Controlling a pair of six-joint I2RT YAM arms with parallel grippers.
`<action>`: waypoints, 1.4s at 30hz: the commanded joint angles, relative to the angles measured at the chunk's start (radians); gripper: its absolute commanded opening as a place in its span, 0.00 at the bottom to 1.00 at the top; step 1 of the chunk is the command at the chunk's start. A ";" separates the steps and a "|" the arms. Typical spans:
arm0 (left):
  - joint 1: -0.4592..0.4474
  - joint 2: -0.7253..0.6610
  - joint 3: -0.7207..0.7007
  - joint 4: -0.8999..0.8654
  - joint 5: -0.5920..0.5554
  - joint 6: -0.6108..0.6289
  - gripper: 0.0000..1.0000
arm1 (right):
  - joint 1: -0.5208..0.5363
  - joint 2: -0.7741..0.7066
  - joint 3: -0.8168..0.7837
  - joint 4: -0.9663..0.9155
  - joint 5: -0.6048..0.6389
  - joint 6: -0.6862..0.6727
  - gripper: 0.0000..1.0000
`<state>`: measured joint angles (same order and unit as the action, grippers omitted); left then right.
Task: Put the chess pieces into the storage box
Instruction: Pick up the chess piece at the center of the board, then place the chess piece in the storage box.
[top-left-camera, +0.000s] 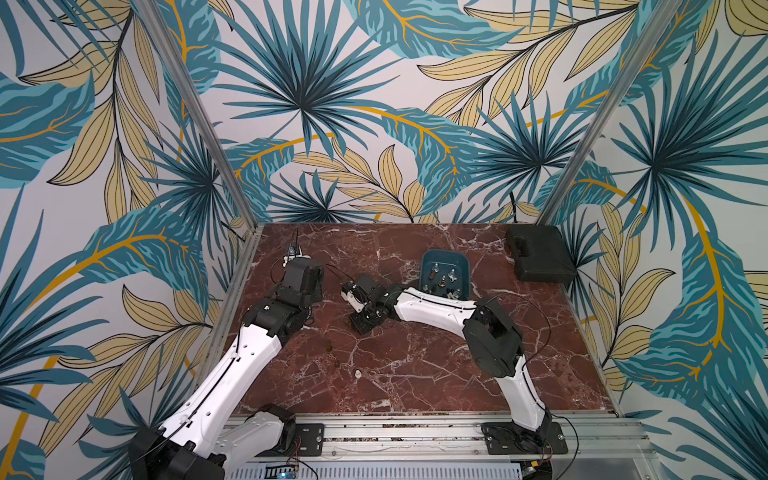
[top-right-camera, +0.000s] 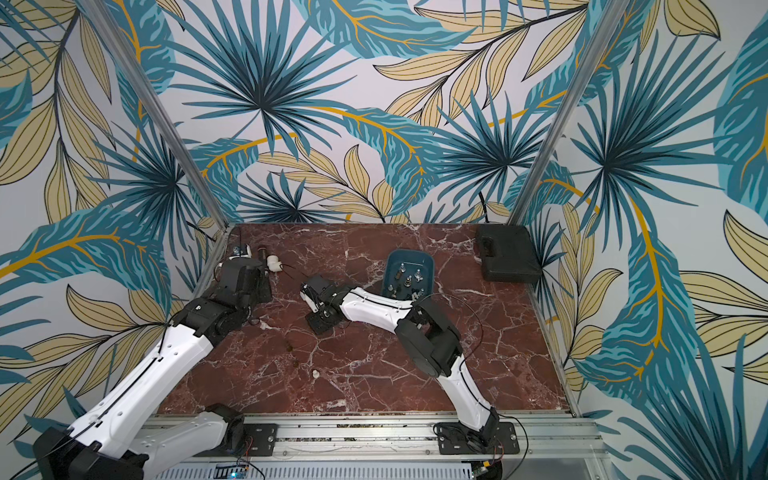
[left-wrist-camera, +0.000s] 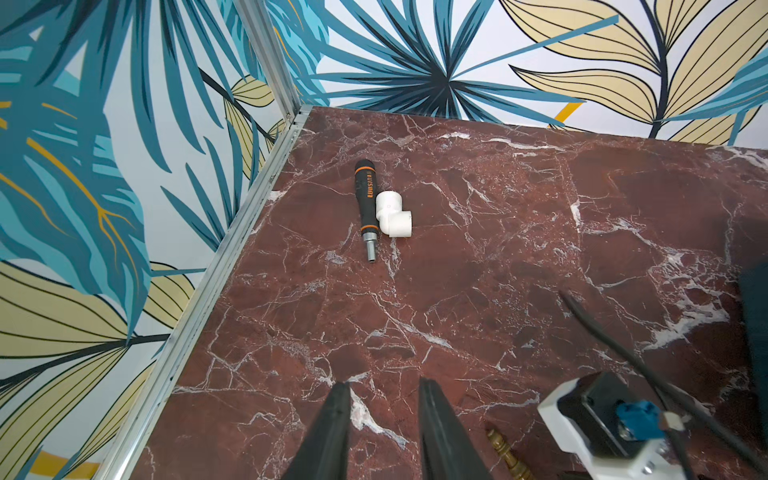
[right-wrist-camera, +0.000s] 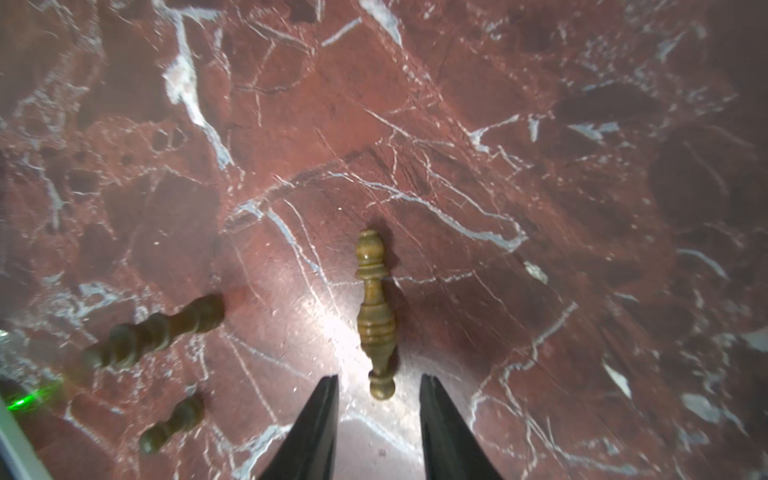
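Two robot arms reach over a red marble table (top-left-camera: 415, 374) beside a teal storage box (top-left-camera: 428, 259) partly filled with chess pieces (top-left-camera: 442, 279).

The storage box sits towards the back of the table, right of centre. Several pieces lie inside it, too small to tell apart, and the right forearm cuts off its near rim. The right gripper (right-wrist-camera: 376, 380) is partly open and grips nothing; one end of a brass-coloured piece (right-wrist-camera: 374, 307), lying flat, sits between its tips. Two darker pieces (right-wrist-camera: 153, 332) beside it are blurred. The left gripper (left-wrist-camera: 384, 384) is also partly open and empty. In both top views the wrists hide the tips of both grippers. A white piece (top-right-camera: 316, 373) lies loose near the front.
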<state>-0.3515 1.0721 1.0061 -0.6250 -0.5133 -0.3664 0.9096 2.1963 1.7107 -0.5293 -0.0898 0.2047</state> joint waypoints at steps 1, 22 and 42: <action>0.010 -0.023 -0.013 0.013 -0.011 0.008 0.31 | 0.008 0.029 0.022 -0.053 0.009 -0.029 0.38; 0.011 -0.034 -0.021 0.015 -0.002 0.005 0.32 | 0.016 0.030 0.028 -0.088 0.022 -0.050 0.18; 0.013 0.015 -0.034 0.063 0.112 -0.003 0.32 | -0.079 -0.305 -0.150 -0.079 0.164 0.033 0.07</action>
<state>-0.3450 1.0660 0.9859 -0.6003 -0.4564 -0.3672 0.8783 1.9755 1.6119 -0.5892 0.0219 0.1963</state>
